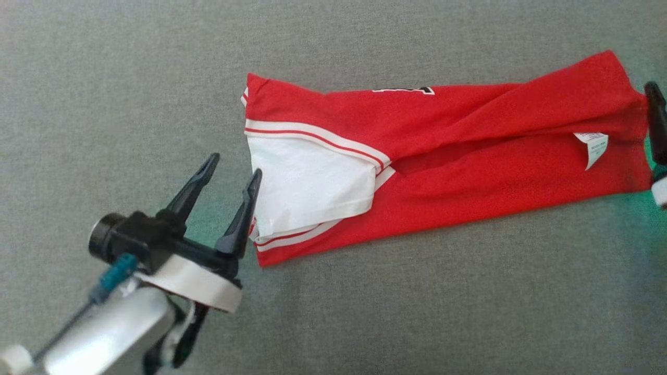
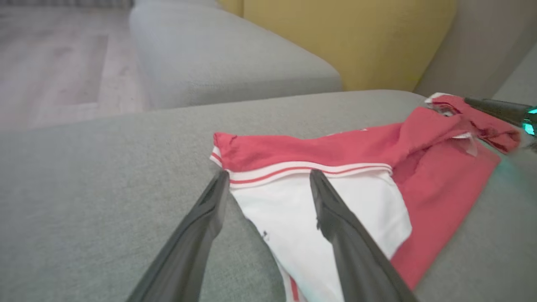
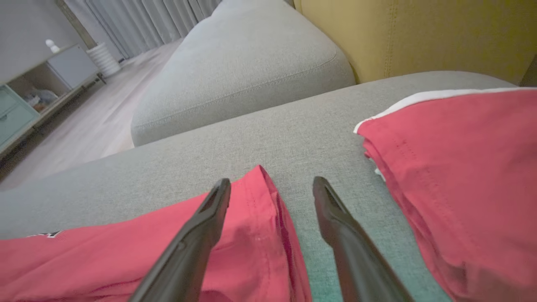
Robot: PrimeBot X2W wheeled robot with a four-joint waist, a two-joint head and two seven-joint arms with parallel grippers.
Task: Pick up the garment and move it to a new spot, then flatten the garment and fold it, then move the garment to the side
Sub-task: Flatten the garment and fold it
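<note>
Red jersey garment [image 1: 469,156] with a white, red-striped side panel [image 1: 307,182] lies stretched out on the grey fabric sofa seat [image 1: 104,78], its white end at the left end effector [image 1: 233,167]. That end effector's two dark fingers stand spread wide and grip nothing. In the left wrist view one finger [image 2: 352,251] shows over the white panel and the other over bare seat just beside the cloth's edge. At the garment's other end the right end effector [image 3: 272,181] is likewise spread wide with nothing clamped. One of its fingers [image 3: 197,239] shows over a red hem corner, the other over bare seat. A white care label [image 1: 594,146] sits near that end, and a black-edged print [image 1: 404,90] along the far edge. In the right wrist view more red cloth with a white edge [image 3: 461,176] lies to the right; whether it belongs to the same garment I cannot tell. Beyond the seat are another grey cushion [image 3: 243,71], a yellow back cushion [image 2: 348,37] and a pale wooden floor [image 2: 50,63].
</note>
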